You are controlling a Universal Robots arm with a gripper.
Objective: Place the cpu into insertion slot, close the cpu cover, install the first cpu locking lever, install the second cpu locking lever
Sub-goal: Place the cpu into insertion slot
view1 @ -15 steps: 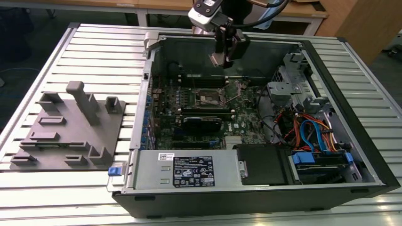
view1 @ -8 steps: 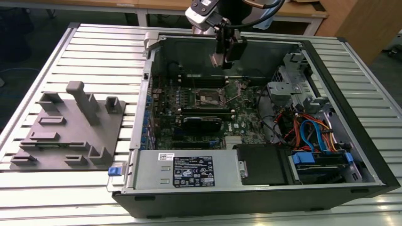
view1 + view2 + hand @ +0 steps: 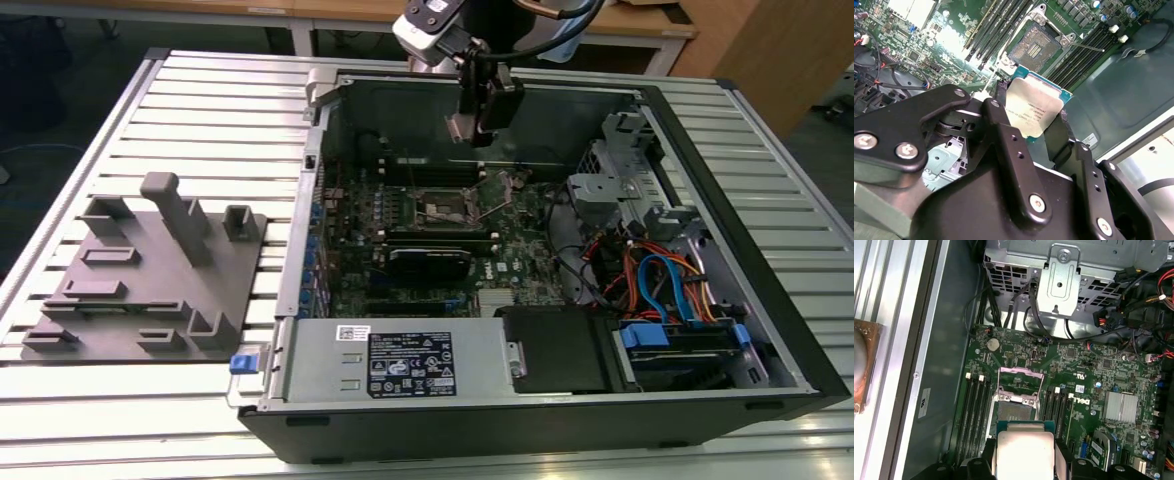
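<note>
My gripper (image 3: 470, 128) hangs over the back part of the open computer case, shut on the cpu (image 3: 1036, 107), a flat square chip with a silver-grey top. In both wrist views the black fingers (image 3: 1004, 135) clamp the cpu (image 3: 1025, 450) by two opposite edges. The insertion slot (image 3: 447, 207) lies below on the green motherboard, apart from the chip, with its dark centre bare (image 3: 1033, 46) (image 3: 1014, 412). The cpu cover (image 3: 1020, 380) stands swung up at one side of the slot. A thin wire locking lever (image 3: 1086, 47) sticks out beside the slot.
Long black memory slots (image 3: 994, 25) flank the socket. A black block (image 3: 427, 262) sits on the board just in front of it. A drive cage (image 3: 601, 180) and cable bundles (image 3: 654, 280) fill the exterior view's right. A grey fixture plate (image 3: 147, 280) lies outside the case.
</note>
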